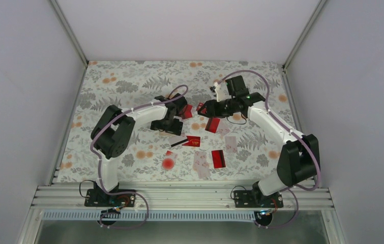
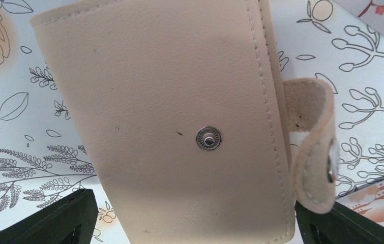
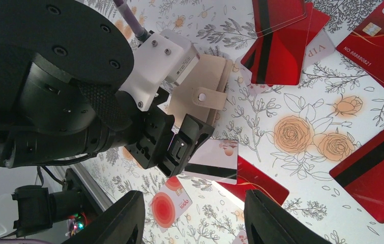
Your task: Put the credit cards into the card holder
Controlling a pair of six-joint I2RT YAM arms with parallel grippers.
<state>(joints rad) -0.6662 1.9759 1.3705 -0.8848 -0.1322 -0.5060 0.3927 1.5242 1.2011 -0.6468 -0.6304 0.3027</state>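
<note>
Floral tablecloth [image 1: 128, 81], plain pale walls [image 1: 189, 25], aluminium rail [image 1: 179, 195], scattered credit cards [image 1: 218, 158]

Tan-beige card holder [image 2: 169, 101] folded shut, flat on the floral cloth [image 2: 362, 101]. Stitched outer face up, round metal snap stud [image 2: 208, 138] showing. Strap tab [image 2: 314, 152] curled up at one edge, not pressed onto the stud. Credit cards [image 1: 212, 124] strewn loose across the cloth around it. Glossy red cards [image 3: 276, 56] partly overlapping, black stripes up. White black-striped card [image 3: 212, 165] near the holder, overlapping another red one. Pale pinkish cards [image 1: 230, 144] farther off.
</note>
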